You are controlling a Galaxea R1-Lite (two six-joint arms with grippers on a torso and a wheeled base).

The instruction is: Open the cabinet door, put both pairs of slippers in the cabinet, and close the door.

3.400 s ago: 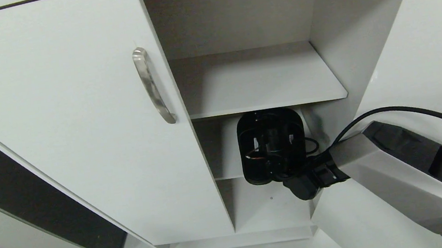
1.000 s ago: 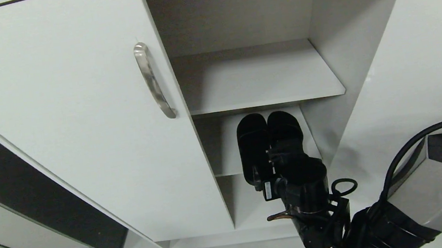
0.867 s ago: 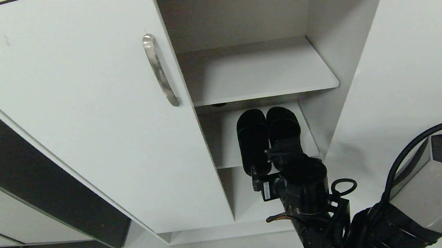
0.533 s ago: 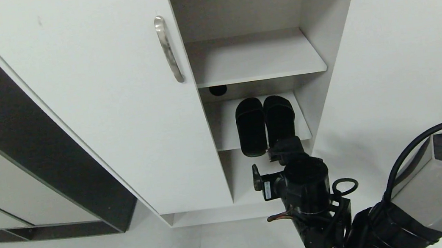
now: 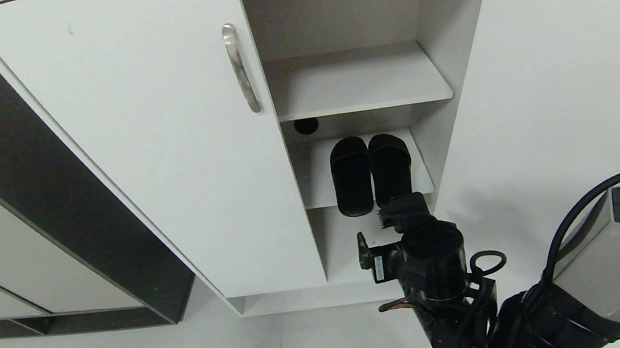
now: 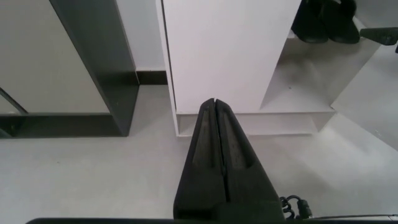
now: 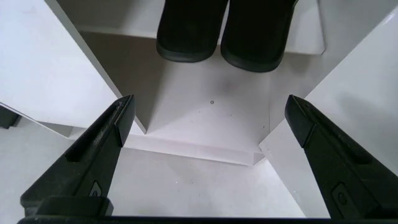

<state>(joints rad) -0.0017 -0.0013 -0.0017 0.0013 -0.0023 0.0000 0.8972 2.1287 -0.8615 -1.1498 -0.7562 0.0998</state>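
Your right hand [image 7: 209,102] is hanging released, jaws wide, just at 6 o'clock of the slippers [image 5: 371,173], touching nothing. Your left hand [image 6: 214,106] is pointing, clenched and empty, at the cabinet's base. The pair is lying side by side on the middle shelf [image 5: 318,194], long axes running 12 to 6, toes pointing to 12, into the cabinet. The heels are overhanging the shelf's front edge: you are risking a knock from the hand, or a pinch from the door [image 5: 560,75] at 3 o'clock when it is swinging shut.
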